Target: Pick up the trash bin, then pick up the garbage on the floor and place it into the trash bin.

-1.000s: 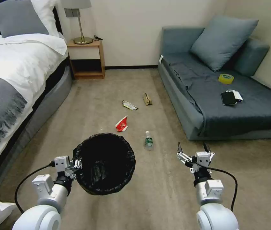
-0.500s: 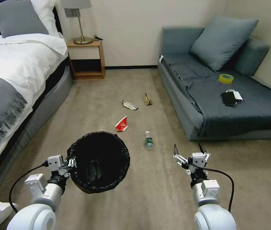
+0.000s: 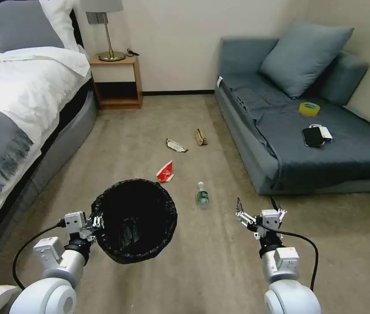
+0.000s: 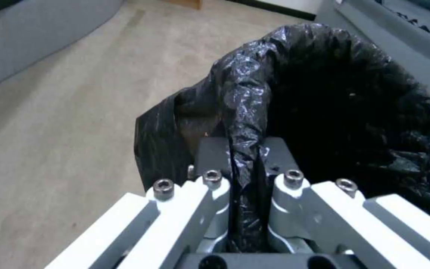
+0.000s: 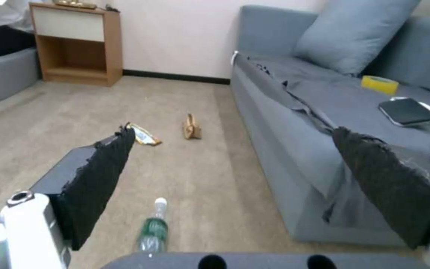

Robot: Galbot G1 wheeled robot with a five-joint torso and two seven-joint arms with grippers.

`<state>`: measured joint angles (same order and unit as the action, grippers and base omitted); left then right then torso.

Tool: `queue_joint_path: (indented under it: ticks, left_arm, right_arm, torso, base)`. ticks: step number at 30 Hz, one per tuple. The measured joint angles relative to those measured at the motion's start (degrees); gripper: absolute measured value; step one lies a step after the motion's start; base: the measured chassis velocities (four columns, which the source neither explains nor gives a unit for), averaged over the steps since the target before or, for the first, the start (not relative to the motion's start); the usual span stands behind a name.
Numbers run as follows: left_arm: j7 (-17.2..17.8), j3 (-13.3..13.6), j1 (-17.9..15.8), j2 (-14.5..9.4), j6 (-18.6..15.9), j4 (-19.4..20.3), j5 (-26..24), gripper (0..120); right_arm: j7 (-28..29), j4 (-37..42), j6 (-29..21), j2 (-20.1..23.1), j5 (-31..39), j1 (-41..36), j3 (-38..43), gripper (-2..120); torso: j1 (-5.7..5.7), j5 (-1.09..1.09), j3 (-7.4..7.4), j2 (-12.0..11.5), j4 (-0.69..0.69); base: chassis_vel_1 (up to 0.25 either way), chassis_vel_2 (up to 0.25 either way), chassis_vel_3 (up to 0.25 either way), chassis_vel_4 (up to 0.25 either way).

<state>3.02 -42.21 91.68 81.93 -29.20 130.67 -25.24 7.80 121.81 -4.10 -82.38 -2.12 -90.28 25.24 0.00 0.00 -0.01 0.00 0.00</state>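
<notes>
My left gripper (image 4: 245, 164) hides its fingertips in the trash bin (image 4: 334, 112) liner's crinkled fold. The bin's base is out of sight; the bottle (image 5: 152, 231) label is unreadable.

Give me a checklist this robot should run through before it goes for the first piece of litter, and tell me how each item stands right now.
1. Trash bin held: ok; left gripper is shut on its bagged rim.
2. Bin mouth facing up: ok.
3. Right gripper free and open: ok; fingers spread wide, nothing between them.
4. Nearest litter in sight: ok; the bottle lies on the carpet ahead of the right gripper.
5. Other litter located: ok; red-white wrapper, foil wrapper, brown paper on the floor.
6. Grip firm enough for driving: cannot tell.
</notes>
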Motion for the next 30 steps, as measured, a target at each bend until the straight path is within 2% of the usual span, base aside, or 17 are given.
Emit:
queue_joint_path:
  ticks: [30]
  left_arm:
    - [0.06, -1.19, -0.03, 0.41, 0.37, -0.21, -0.79, 6]
  right_arm:
    - [0.02, -1.22, 0.72, -0.13, -0.65, 0.33, -0.96, 100]
  torso:
    - [0.00, -0.01, 0.01, 0.00, 0.00]
  base:
    - [-0.197, 0.194, 0.195, -0.195]
